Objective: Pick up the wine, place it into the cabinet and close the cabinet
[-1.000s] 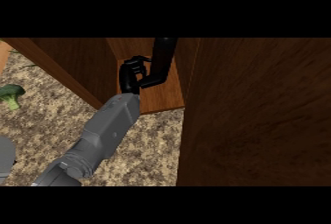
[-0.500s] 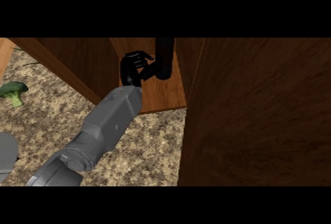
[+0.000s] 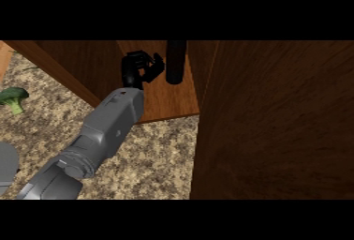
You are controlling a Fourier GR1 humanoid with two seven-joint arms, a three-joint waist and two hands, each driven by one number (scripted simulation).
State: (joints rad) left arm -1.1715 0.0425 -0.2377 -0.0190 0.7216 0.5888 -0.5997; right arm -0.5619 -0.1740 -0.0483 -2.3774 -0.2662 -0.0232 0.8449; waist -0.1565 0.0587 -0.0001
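Observation:
The wine bottle [image 3: 175, 61], dark and slim, stands upright on the wooden floor of the open cabinet [image 3: 169, 101]. My left hand [image 3: 138, 70] is inside the cabinet just left of the bottle. Its fingers are curled beside the bottle, and a narrow gap shows between them and the glass. The grey forearm runs from the lower left up to the hand. The bottle's top is cut off by the view's upper edge. My right hand does not show; the grey piece at the left edge is a thing on the counter.
The cabinet's open door [image 3: 276, 122] fills the right side as a tall brown panel. The cabinet's left wall [image 3: 66, 61] slants across the upper left. A green broccoli [image 3: 12, 98] lies on the speckled counter [image 3: 152, 154] at the far left.
My left hand has moved a little deeper into the cabinet and its fingers have come off the wine bottle, which stays standing where it was.

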